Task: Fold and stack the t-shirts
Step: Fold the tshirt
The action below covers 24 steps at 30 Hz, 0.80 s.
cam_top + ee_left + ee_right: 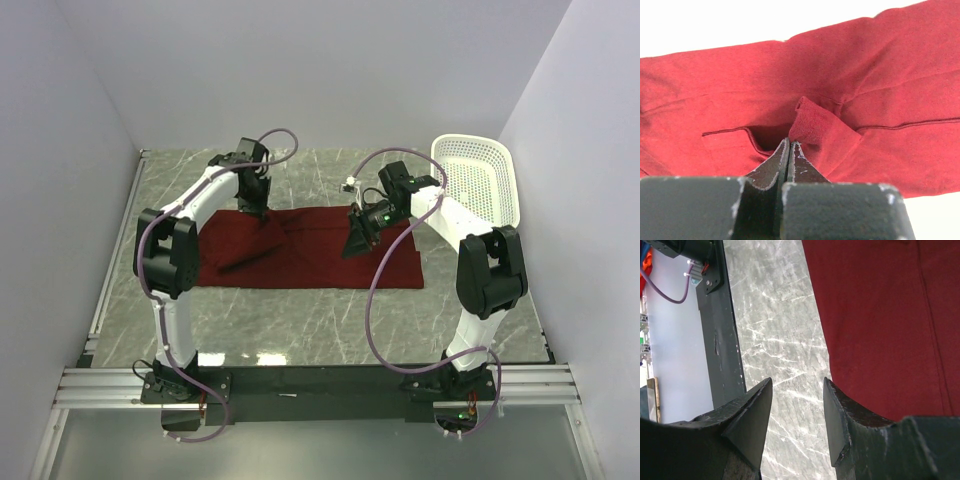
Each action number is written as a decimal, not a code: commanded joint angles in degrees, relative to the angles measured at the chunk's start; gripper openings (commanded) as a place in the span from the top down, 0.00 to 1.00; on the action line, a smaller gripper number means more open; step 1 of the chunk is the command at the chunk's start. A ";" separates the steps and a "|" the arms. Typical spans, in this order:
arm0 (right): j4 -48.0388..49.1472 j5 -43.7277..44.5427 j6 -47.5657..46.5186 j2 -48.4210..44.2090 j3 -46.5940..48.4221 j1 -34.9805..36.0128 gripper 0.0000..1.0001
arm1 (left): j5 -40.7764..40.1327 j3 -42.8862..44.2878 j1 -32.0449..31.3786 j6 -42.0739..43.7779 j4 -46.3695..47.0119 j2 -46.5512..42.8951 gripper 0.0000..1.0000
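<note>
A dark red t-shirt (310, 255) lies spread flat across the middle of the marble table. My left gripper (260, 208) is at its far edge. In the left wrist view the jaws (791, 144) are pressed together, with a raised flap of the t-shirt (880, 75) drawn up to their tips. My right gripper (358, 245) hovers over the shirt's right half. In the right wrist view its fingers (797, 385) stand apart with only bare marble between them. The t-shirt (880, 315) fills the right side of that view.
A white perforated basket (480, 180) leans at the back right, beyond the shirt. Bare marble table (320, 320) runs between the shirt and the arm bases. The black base rail (720, 340) lies along the table's near edge. White walls close in on three sides.
</note>
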 commanded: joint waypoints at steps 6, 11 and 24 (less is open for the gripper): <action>-0.49 -1.73 -1.25 -1.35 1.25 -0.51 0.48 | 0.76 -5.48 -3.09 -0.98 2.25 -8.96 0.99; -0.66 -1.73 -1.26 -1.18 1.42 -0.51 0.48 | 5.33 -10.84 -5.37 -2.82 1.89 -13.11 0.99; -0.93 -1.47 -1.26 -1.09 1.77 -0.51 0.48 | 9.47 -20.70 -11.27 -4.94 2.34 -17.32 0.59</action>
